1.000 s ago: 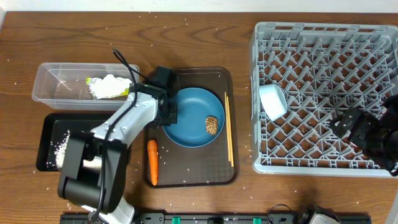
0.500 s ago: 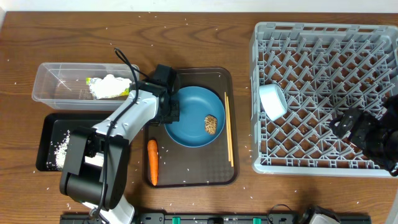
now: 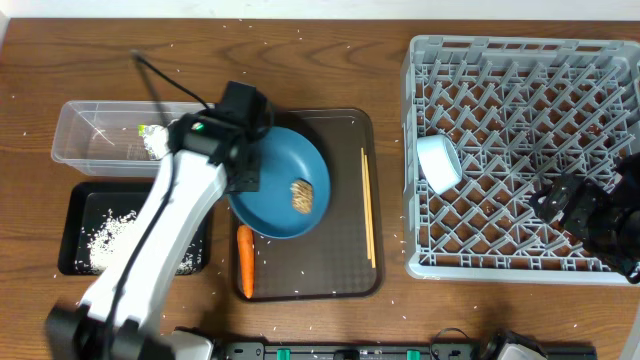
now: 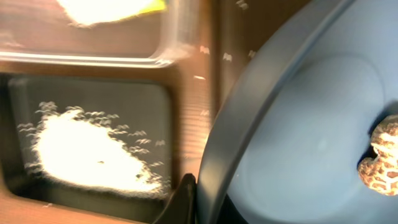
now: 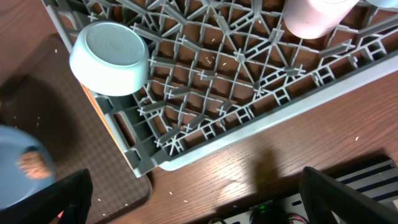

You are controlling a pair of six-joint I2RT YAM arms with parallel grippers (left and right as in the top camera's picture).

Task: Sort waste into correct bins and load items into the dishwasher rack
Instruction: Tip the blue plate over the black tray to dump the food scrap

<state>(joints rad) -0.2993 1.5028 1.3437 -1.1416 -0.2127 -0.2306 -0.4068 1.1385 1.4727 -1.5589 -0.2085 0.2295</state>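
My left gripper (image 3: pixel 243 172) is shut on the left rim of the blue plate (image 3: pixel 275 180) and holds it tilted over the left part of the dark brown serving tray (image 3: pixel 340 272). The brown food chunk (image 3: pixel 301 195) lies on the plate. In the left wrist view the plate (image 4: pixel 298 124) and the chunk (image 4: pixel 380 163) fill the right side, with my fingers (image 4: pixel 199 200) pinching its rim. The black tray (image 3: pixel 72 240) holds rice (image 3: pixel 108 230). The clear tub (image 3: pixel 95 135) holds the napkin (image 3: pixel 160 140) and the wrapper. The carrot (image 3: pixel 245 262) and the chopsticks (image 3: pixel 368 205) lie on the serving tray. My right gripper (image 5: pixel 199 199) is open and empty.
The grey rack (image 3: pixel 520 90) stands at the right with the white bowl (image 3: pixel 438 163) on its side near its left wall. The right wrist view shows the bowl (image 5: pixel 111 59) and a pinkish cup (image 5: pixel 314 15) in the rack. Rice grains are scattered over the table.
My left arm has lifted the plate with the chunk and carried it left, toward the bins. The right arm has not moved.
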